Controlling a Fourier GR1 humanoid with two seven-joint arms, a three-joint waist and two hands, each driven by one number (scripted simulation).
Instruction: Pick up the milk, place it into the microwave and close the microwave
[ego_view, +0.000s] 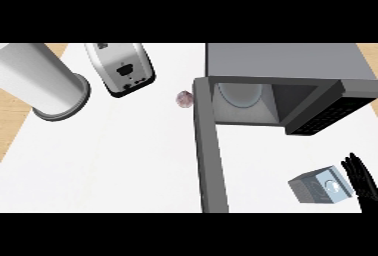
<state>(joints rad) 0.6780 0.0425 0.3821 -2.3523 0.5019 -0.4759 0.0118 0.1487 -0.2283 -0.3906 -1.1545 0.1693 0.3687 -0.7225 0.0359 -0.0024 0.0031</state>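
The robot's right hand (362, 175) shows at the lower right edge of the head view, its black fingers straight and relaxed, holding nothing. The left hand is out of view.

Just to the left of this hand, nearly touching its fingers, the milk carton (319, 187) stands on the white counter (111, 160). It is a small grey box seen from above, with a round cap on its top face. It is likely light and fairly stiff, though its thin walls could dent under a squeeze and its smooth sides may slip. The best hold is probably across two opposite flat sides, below the top, thumb on one side and fingers on the other.

Ahead of the hand and a little left sits the microwave (288, 60), its cavity open toward the hand with a round glass turntable (240, 95) inside. Its dark control panel (325, 112) lies directly ahead of the hand, between the carton and the cavity, so the carton probably must travel left around it. The open microwave door (209, 155) stretches back toward the robot, well to the left of the hand, and bounds that side of the path.

Far to the left, well apart from the hand, stand a toaster (120, 67), a tall white paper towel roll (40, 80) and a small purplish garlic-like bulb (184, 99). None of these blocks the way.
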